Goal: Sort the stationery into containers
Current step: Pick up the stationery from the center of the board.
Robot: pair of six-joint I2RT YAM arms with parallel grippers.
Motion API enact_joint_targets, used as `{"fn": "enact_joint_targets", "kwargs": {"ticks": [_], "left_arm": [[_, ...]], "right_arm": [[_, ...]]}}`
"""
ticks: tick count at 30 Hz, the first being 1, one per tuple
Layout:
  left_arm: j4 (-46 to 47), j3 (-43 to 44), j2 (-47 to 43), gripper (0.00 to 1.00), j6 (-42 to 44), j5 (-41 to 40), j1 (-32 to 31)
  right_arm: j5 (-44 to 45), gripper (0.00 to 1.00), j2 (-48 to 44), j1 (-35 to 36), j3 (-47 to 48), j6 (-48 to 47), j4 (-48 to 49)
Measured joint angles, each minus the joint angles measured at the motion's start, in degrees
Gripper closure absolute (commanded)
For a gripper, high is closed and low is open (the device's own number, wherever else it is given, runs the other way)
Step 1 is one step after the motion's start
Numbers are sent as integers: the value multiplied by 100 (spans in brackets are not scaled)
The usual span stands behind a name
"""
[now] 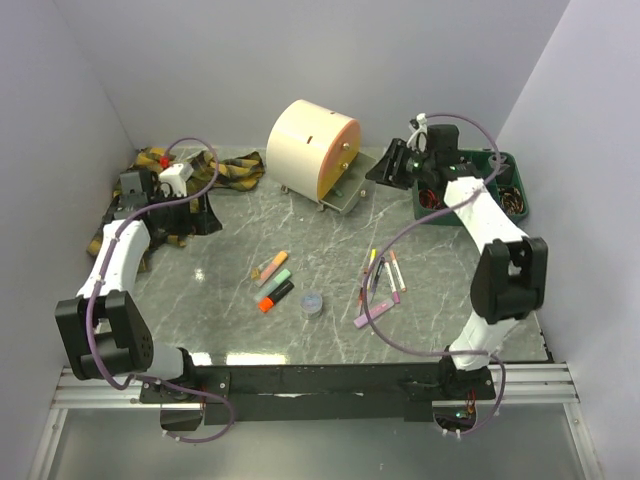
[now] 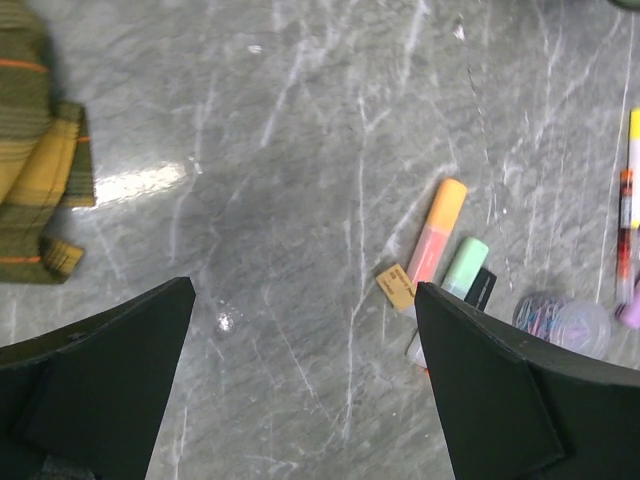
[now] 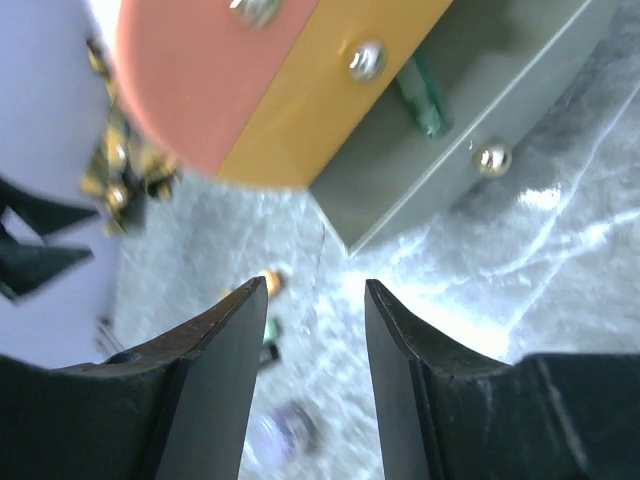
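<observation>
We see the left gripper hanging over bare marble near the left edge of the bench, its fingers spread wide with nothing between them; the plaid cloth lies bunched in the far-left corner, just beside it. The right gripper sits toward the far-right corner, its fingers parted by a narrow gap and holding nothing; it faces the cream cabinet, which stands upright at the far middle, its orange face and a grey drawer with a round knob close in the wrist view.

The dark green tray rests at the far-right corner, partly hidden by the right arm. The stubby highlighters lie in a row near the bench's middle: the orange highlighter, the green highlighter touching it, then the black-and-red one; the small round tin sits just to their right. The thin pens lie scattered together right of centre, well apart from both containers.
</observation>
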Motion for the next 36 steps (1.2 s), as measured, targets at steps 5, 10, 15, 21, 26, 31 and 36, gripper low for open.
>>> {"fn": "enact_joint_targets", "kwargs": {"ticks": [5, 10, 15, 21, 26, 31, 36], "left_arm": [[-105, 0, -24, 1, 232, -87, -334], [-179, -17, -31, 1, 299, -302, -662], [-111, -155, -20, 1, 24, -638, -726], [4, -291, 136, 1, -570, -909, -721], [52, -448, 269, 1, -918, -1003, -721], [105, -535, 319, 1, -1130, -1005, -728], [197, -785, 387, 2, -1432, -1023, -813]], "right_arm": [[4, 47, -953, 2, -957, -741, 0], [103, 47, -2105, 2, -2184, -1272, 87], [162, 47, -3139, 2, -3130, -1613, 136], [260, 46, -4028, 2, -3644, -2059, 46], [389, 45, -4686, 2, -3930, -2306, -68], [291, 44, -5007, 2, -4076, -2658, -249], [210, 43, -5049, 2, -4122, -2911, -380]]}}
